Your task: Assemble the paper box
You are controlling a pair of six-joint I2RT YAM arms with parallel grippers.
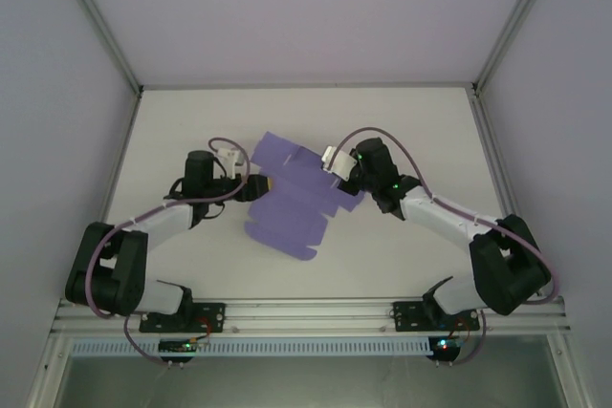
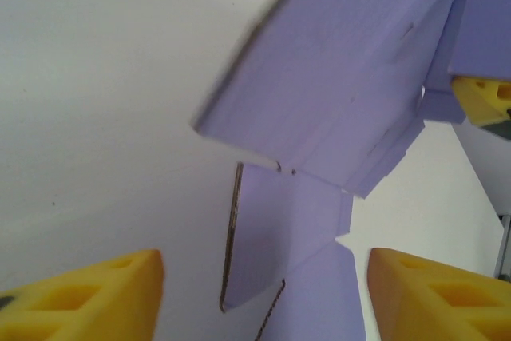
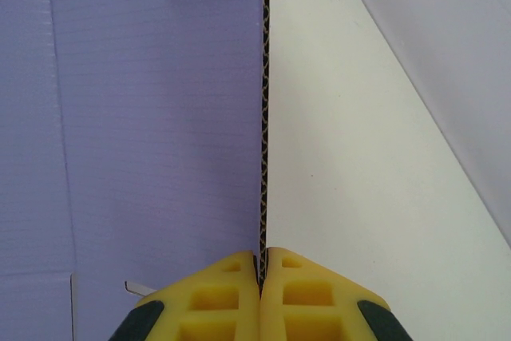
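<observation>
The paper box [image 1: 292, 200] is a flat lavender die-cut sheet with flaps, lying mid-table between both arms. My right gripper [image 1: 346, 175] is shut on the sheet's right edge; in the right wrist view its yellow fingers [image 3: 231, 293] pinch the corrugated edge [image 3: 264, 117], which stands upright. My left gripper [image 1: 258, 185] sits at the sheet's left edge, open. In the left wrist view its yellow fingers [image 2: 88, 297] stand wide apart with a lavender flap [image 2: 271, 237] between and beyond them, untouched. A raised panel [image 2: 351, 69] tilts above it.
The white table [image 1: 191, 131] is bounded by a metal frame and pale walls; a rail runs along the near edge [image 1: 306, 312]. Free surface lies behind and in front of the sheet.
</observation>
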